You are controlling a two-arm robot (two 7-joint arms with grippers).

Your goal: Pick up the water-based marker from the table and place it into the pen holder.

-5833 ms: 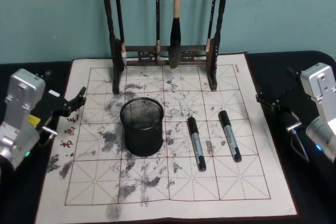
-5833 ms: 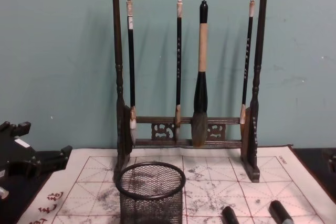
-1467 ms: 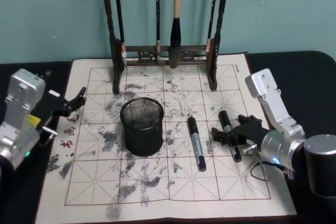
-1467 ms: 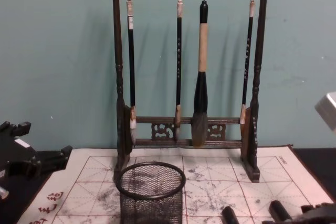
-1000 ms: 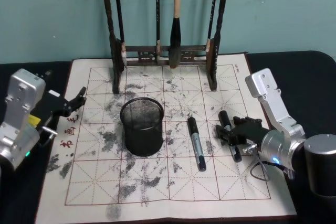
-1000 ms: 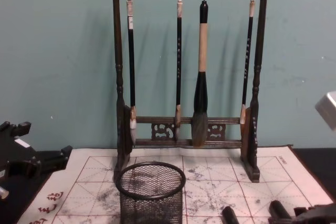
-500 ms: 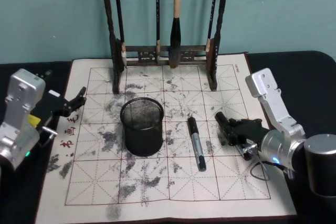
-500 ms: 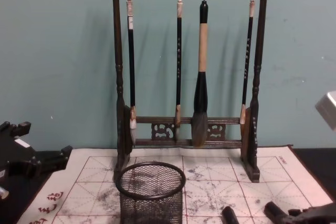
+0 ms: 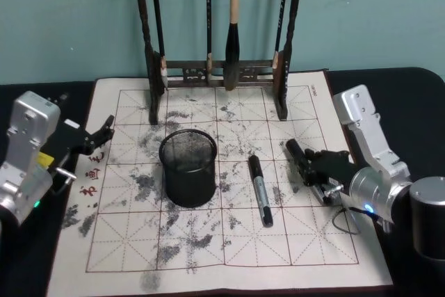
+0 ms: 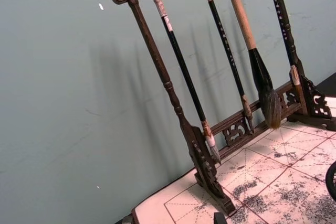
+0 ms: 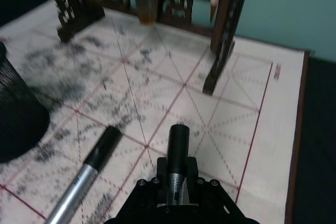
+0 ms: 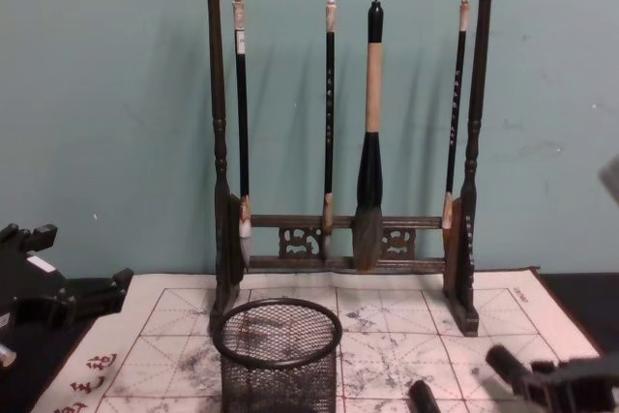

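While the left gripper sits parked at the left edge of the calligraphy mat, fingers apart and empty, the right gripper is clamped on one water-based marker at the mat's right side, black cap towards the brush rack. Second marker: flat on the mat, between the held one and the pen holder. Pen holder: upright, left of centre.

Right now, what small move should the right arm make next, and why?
Probably lift higher: the right gripper is shut on the black-capped grey marker, low over the gridded mat; the black mesh pen holder to its left stands taller. The left gripper idles.
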